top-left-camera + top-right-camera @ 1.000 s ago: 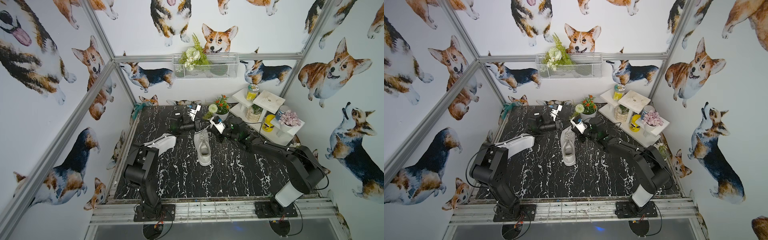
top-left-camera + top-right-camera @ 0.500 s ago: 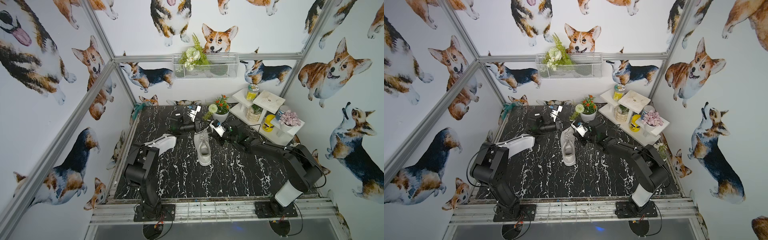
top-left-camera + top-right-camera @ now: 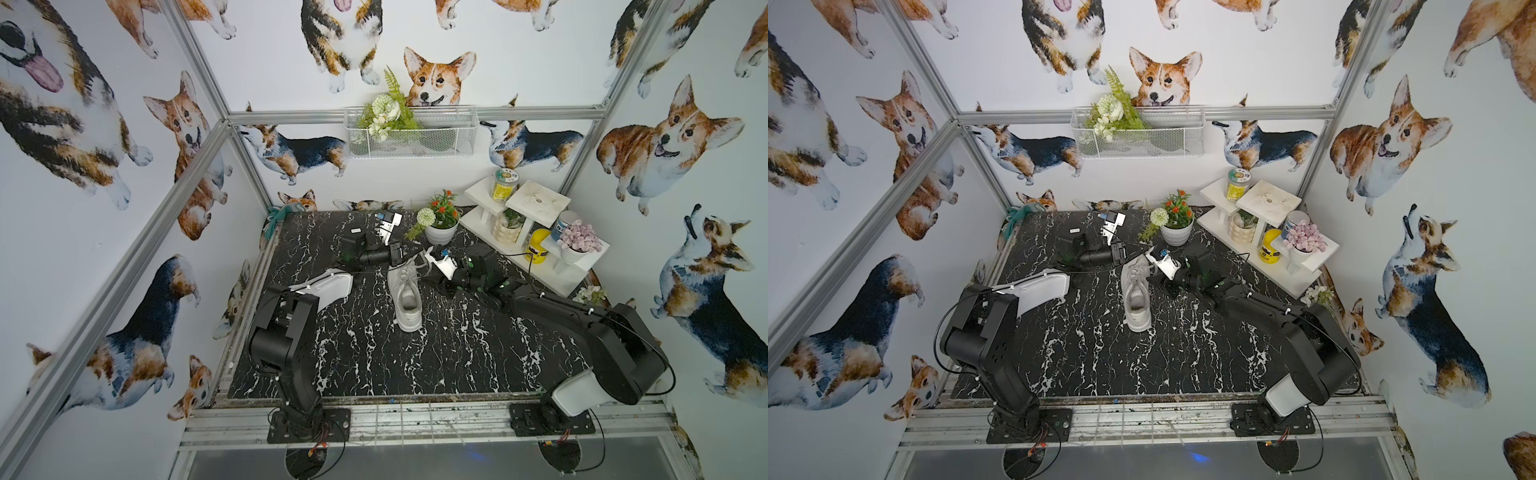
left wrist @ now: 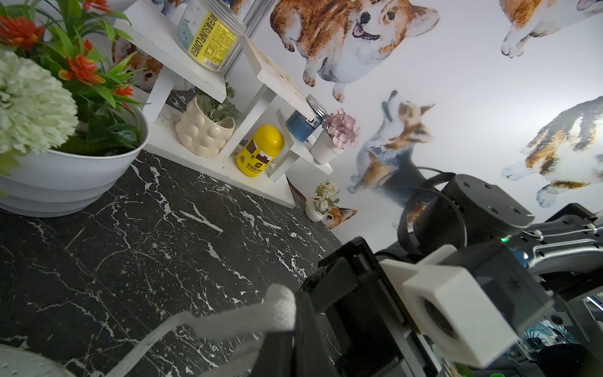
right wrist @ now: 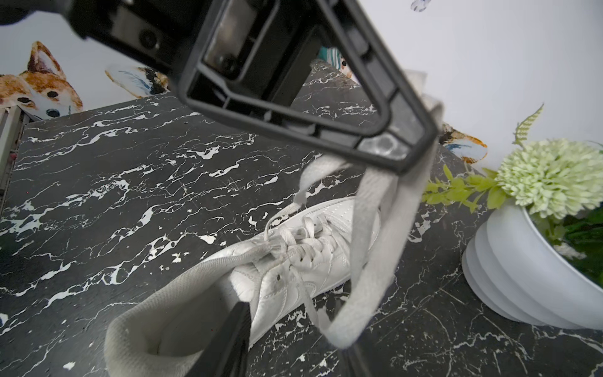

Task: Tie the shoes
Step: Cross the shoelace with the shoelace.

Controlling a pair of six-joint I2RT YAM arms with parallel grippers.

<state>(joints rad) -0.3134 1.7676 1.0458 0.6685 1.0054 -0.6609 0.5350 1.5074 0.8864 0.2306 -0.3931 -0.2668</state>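
The white sneaker (image 3: 405, 296) (image 3: 1136, 298) lies on the black marble table, toe toward the back wall, its laces crossed over the tongue (image 5: 303, 248). My left gripper (image 3: 405, 252) (image 3: 1126, 252) (image 4: 293, 313) hovers over the toe and is shut on a white lace loop (image 4: 248, 321). That loop hangs down from its tip in the right wrist view (image 5: 368, 248). My right gripper (image 3: 428, 259) (image 3: 1152, 266) (image 5: 293, 352) is just right of the shoe's laces. Its jaws stand apart, and the loop's lower end rests beside one finger (image 5: 357, 357).
A white pot of green and orange flowers (image 3: 441, 233) (image 3: 1177, 233) (image 5: 522, 277) stands close behind the grippers. A white tiered shelf (image 3: 538, 203) (image 3: 1268, 201) with jars and small pots fills the back right corner. Walls enclose the table.
My right gripper's jaws have spread apart from shut, letting the lace loop hang free. The left gripper stays shut on the lace, and the shoe has not moved.
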